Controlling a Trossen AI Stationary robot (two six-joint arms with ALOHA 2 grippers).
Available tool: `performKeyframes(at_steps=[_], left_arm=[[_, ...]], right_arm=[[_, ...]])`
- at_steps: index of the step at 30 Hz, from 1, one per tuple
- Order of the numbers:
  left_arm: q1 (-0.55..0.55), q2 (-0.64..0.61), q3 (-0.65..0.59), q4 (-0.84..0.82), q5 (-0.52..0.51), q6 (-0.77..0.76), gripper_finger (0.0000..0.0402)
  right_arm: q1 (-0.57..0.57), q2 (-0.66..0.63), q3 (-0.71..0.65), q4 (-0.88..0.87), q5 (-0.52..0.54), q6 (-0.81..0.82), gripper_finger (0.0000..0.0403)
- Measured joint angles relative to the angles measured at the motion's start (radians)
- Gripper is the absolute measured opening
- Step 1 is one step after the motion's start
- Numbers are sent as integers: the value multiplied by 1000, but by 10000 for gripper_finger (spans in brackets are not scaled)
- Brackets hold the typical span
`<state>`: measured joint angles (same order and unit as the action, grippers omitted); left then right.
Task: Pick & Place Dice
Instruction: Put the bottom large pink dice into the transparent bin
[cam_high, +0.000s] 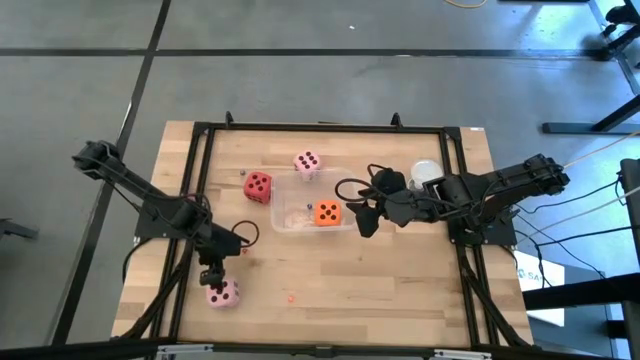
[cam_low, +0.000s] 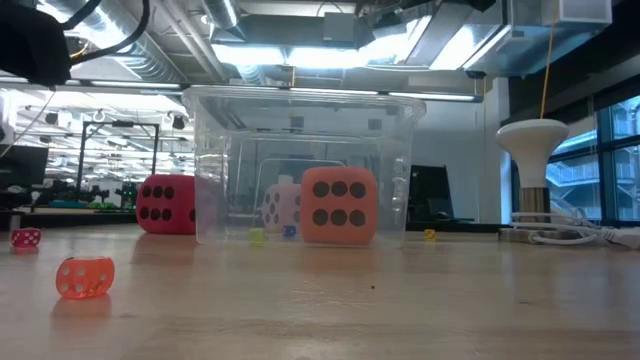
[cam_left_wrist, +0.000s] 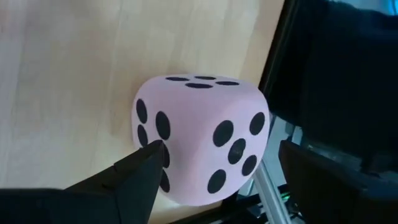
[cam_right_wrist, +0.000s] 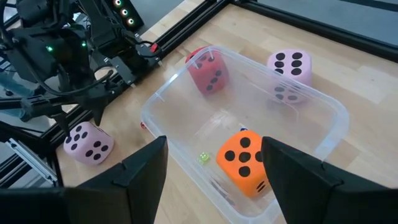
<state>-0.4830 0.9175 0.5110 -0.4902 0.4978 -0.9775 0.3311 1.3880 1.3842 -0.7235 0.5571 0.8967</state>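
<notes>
A: Where are the dice now?

B: The orange die lies inside the clear tub in the middle of the table. The red die stands on the wood just beside the tub, on the side of the left arm. One pale pink die is at the far edge of the tub; I cannot tell if it touches the wall. The second pale pink die is near the front of the table, well apart from the tub.

A: What does the left gripper do?

B: It is directly at the second pink die. In the left wrist view the two dark fingers stand apart, one on each side of this die. The near finger seems to be at the die's face, the other has a clear gap, so the die is not clamped. The die rests on the wood.

A: And the right gripper?

B: It is just beside the tub, on the side of the orange die. Its fingers are spread and nothing is between them. From its camera the orange die shows in the tub below.

A: Anything else on the table?

B: A small translucent orange die lies near the front, and a white round object is close to the right arm
</notes>
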Motion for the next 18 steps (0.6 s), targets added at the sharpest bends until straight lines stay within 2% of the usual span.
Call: performKeyframes(at_steps=[9, 18], left_arm=[[-44, 81, 0, -2, -22, 72, 313], [-101, 217, 2, 133, -8, 114, 314]], right_arm=[[0, 0, 0, 0, 0, 12, 259], [0, 0, 0, 1, -19, 31, 259]])
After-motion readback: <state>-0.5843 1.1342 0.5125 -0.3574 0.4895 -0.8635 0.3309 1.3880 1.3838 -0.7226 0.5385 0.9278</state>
